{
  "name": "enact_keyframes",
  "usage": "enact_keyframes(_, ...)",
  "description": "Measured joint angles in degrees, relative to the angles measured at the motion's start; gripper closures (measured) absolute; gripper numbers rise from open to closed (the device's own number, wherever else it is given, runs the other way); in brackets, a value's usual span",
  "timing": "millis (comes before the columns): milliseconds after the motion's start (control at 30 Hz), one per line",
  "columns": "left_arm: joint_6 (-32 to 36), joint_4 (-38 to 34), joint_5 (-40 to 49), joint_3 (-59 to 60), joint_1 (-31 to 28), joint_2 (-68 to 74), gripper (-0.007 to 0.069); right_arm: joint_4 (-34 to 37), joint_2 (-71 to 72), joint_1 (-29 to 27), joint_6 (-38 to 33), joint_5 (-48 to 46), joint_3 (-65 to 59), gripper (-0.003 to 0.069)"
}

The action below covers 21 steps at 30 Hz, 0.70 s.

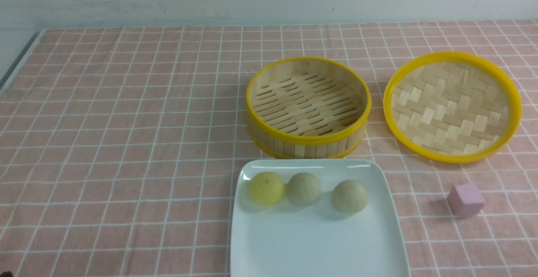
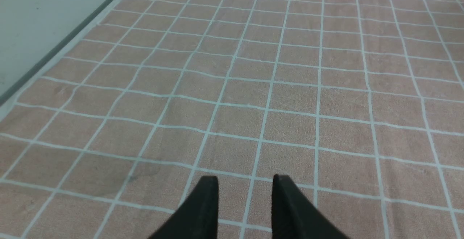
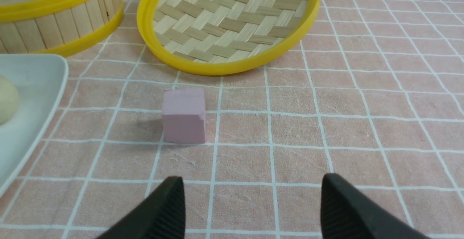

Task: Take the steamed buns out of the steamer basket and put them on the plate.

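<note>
Front view: three steamed buns [image 1: 303,188] sit along the plate [image 1: 319,243] toward 12 o'clock, steamer basket [image 1: 308,106] bare; probably soft, light, best pinched across the dome; left tool [image 2: 245,204] and right tool [image 3: 252,206] released, gripping nothing.

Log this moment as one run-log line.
buns: all three on plate | steamer basket: empty | left gripper, right gripper: open, holding nothing

3 steamed buns [image 1: 304,189], 1 yellow and 2 beige, sit in a row on the white plate [image 1: 319,243]; steamer basket [image 1: 308,107] behind.
</note>
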State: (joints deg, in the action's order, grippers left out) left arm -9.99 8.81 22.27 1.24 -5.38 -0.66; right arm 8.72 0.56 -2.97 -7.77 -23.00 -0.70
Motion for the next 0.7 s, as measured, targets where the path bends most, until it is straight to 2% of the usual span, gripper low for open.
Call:
enact_keyframes(400,0.0,0.0,0.0,0.0,0.0,0.0,0.0382,-0.3,0.0,-0.2,6.3,0.0,0.0,0.0164)
enact_keyframes(533,0.0,0.0,0.0,0.0,0.0,0.0,0.0382,-0.5,0.0,-2.1,6.5,0.0,0.0,0.0164)
enact_keyframes(700,0.0,0.0,0.0,0.0,0.0,0.0,0.0382,-1.7,0.0,-1.8,6.6,0.1,0.0,0.0164)
